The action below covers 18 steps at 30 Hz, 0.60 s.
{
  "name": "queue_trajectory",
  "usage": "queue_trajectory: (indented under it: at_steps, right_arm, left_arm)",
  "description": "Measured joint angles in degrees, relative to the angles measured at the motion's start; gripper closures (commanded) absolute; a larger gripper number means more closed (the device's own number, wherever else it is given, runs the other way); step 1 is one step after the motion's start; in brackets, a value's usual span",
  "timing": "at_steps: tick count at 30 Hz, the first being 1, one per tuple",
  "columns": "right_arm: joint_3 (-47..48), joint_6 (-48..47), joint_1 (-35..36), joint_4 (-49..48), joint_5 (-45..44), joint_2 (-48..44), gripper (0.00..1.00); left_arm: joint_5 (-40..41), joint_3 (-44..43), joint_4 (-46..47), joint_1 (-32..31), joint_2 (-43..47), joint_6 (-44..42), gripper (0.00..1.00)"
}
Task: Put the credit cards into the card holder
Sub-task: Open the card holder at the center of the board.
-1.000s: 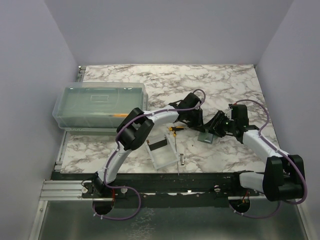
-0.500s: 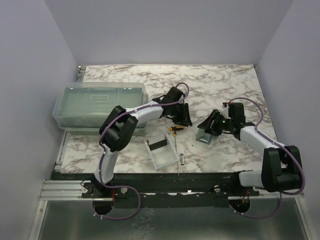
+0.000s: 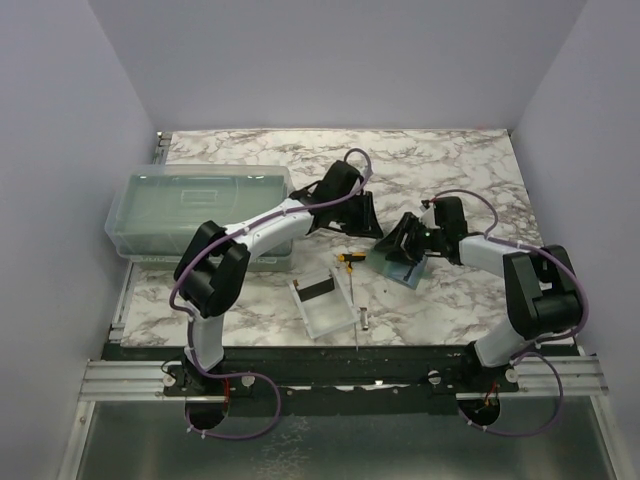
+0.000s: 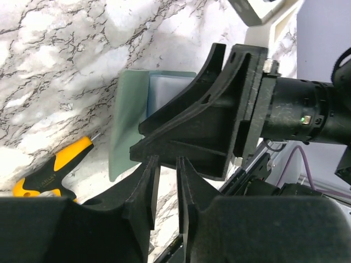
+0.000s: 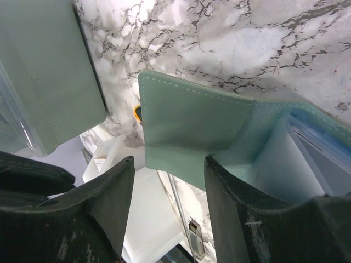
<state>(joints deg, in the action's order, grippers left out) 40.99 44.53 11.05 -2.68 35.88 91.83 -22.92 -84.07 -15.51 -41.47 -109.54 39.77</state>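
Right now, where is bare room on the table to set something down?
Free: the far marble strip behind both arms, and the near patch between the small clear plastic tray and the right arm's base. Crowded: the centre, where the left claw and right claw meet at the sage-green folding card holder, beside the orange-handled tool.
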Motion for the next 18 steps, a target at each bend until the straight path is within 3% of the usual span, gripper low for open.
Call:
queue_trajectory:
  at_steps: [6,11,18]
  right_arm:
    - [0.2,-1.05,0.0,3.74,-2.21,-2.58,0.42]
    - [0.17,-3.56,-0.72,12.09,-8.94,-6.14,0.42]
    - [1.27,-5.95,-0.57,19.89,-15.06,-16.87,0.34]
  left_arm:
    - [-0.07,-0.9,0.09,-1.64,-3.48,0.07,0.83]
    - [0.0,-3.02,0.63,-2.8,-8.72,0.5,0.85]
    - [0.66,-3.15,-0.11,-3.13,-13.35,0.52,0.86]
